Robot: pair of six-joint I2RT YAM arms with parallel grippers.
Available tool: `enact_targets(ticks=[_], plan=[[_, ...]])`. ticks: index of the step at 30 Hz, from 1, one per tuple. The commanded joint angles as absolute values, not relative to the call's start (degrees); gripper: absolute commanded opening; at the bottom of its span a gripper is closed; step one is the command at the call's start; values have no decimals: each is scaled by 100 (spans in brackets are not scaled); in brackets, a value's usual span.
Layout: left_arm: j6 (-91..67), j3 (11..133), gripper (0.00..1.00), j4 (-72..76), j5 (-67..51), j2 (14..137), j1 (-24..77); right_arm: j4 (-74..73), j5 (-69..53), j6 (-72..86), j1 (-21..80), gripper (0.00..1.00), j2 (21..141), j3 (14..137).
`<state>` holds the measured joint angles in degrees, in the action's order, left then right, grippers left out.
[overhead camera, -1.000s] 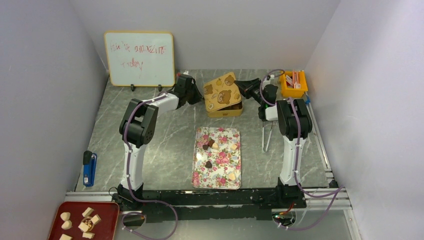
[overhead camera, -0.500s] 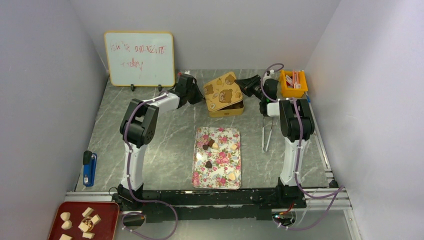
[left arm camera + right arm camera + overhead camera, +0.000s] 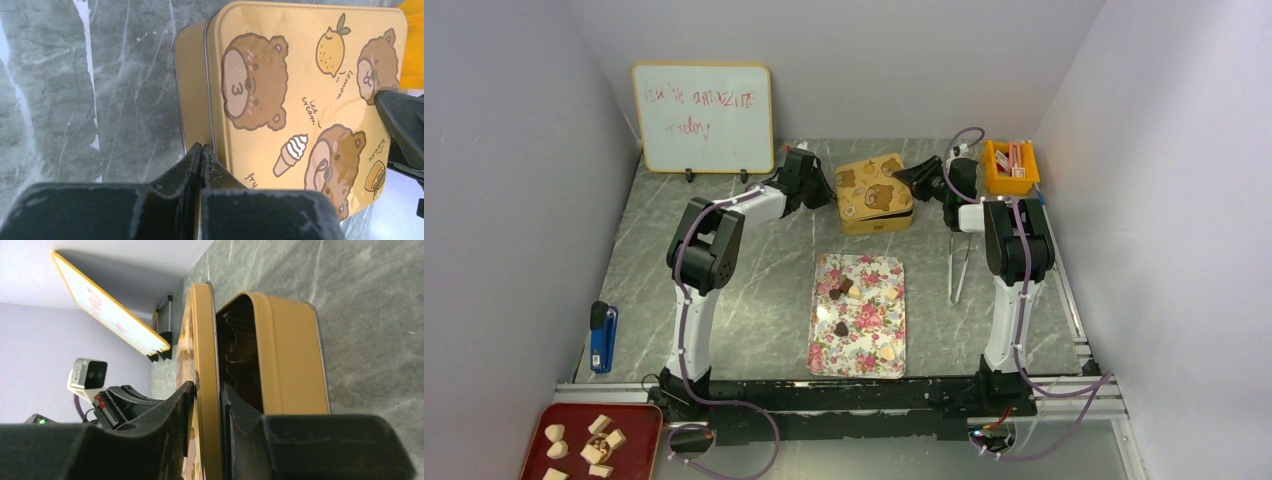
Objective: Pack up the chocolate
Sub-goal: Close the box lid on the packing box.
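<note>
Plainly, the chocolate [image 3: 844, 292] lies scattered on the floral tray [image 3: 829, 355], just nearer the arms than the tin [image 3: 874, 222]. The pieces look tiny, light, hard and easily scuffed, so each is best pinched gently across its sides. The left gripper [image 3: 201, 151] is closed at the tin's side. The right gripper [image 3: 205, 390] straddles the lid [image 3: 874, 185] rim; I cannot tell whether it is clamped or slack.

Overhead; both wrists close on tin [image 3: 300, 100].
</note>
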<state>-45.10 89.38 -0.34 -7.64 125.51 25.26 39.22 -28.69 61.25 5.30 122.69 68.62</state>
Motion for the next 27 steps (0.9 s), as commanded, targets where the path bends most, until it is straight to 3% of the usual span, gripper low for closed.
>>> enact_targets(ticks=[1, 27], plan=[[-4511, 9218, 5, 193, -853, 12564, 2609, 3686, -2755, 5719, 559, 30, 11868, 7112], [-4595, 9049, 5, 259, -750, 12439, 2722, 2528, -2697, 4731, 564, 44, 11652, 7589]])
